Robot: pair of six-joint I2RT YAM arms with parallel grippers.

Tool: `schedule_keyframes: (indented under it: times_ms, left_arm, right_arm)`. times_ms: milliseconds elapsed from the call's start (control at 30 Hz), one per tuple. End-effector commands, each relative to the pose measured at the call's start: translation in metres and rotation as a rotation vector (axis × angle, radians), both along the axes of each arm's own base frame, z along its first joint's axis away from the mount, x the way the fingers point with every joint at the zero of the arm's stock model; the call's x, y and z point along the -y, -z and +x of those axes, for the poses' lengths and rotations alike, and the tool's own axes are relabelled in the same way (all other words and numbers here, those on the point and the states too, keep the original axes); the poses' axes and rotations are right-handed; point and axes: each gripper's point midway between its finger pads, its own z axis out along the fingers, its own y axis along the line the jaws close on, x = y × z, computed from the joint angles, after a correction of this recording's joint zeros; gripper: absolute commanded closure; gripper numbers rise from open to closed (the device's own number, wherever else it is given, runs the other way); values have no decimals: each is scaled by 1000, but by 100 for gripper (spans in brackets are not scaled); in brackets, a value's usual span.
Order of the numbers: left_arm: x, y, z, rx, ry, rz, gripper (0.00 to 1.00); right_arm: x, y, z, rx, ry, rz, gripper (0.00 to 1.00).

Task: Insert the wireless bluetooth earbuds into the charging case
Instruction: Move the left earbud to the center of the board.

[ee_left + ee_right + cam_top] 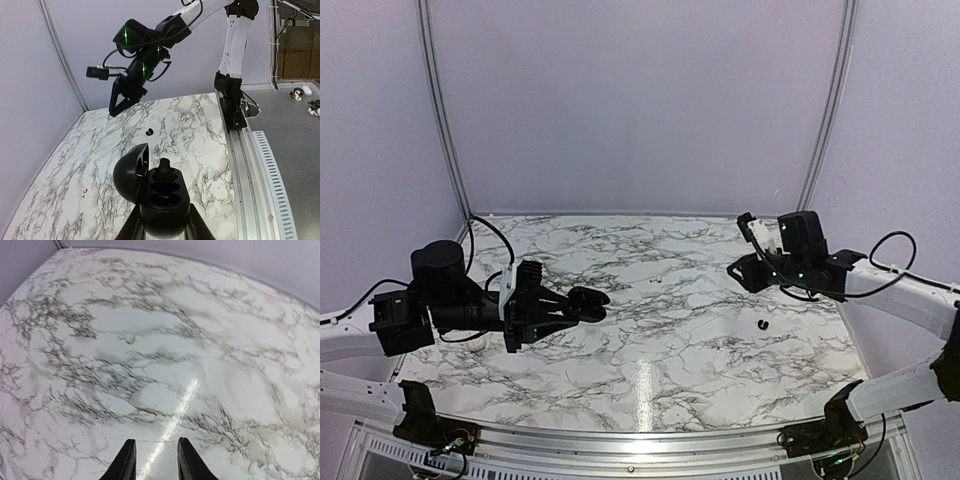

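My left gripper (165,214) is clamped tight around the charging case (162,192), which looks black here. Its lid is open and its sockets face up. My right gripper (155,460) hangs empty, jaws slightly parted. One tiny black earbud (763,325) lies on the marble surface (650,360), just toward my bases from the right gripper and well apart from the case. The right arm is the nearer one. The earbud's long axis is too small to make out.
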Motion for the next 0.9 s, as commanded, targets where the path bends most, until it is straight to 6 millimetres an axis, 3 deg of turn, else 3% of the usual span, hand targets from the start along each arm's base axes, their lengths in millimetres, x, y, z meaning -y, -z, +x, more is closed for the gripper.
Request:
schedule_keyframes:
  times_ms: [0, 333, 567, 867]
  left_arm:
    - [2, -16, 1, 26, -2, -45, 100]
    - [3, -13, 1, 23, 0, -34, 100]
    - [2, -12, 1, 28, 0, -29, 100]
    - [1, -14, 1, 37, -3, -29, 100]
  right_arm:
    - [45, 75, -2, -242, 157, -105, 69]
    - [92, 143, 7, -377, 300, -442, 62]
    - [107, 150, 12, -387, 345, -517, 57]
    - [100, 158, 6, -476, 305, -494, 53]
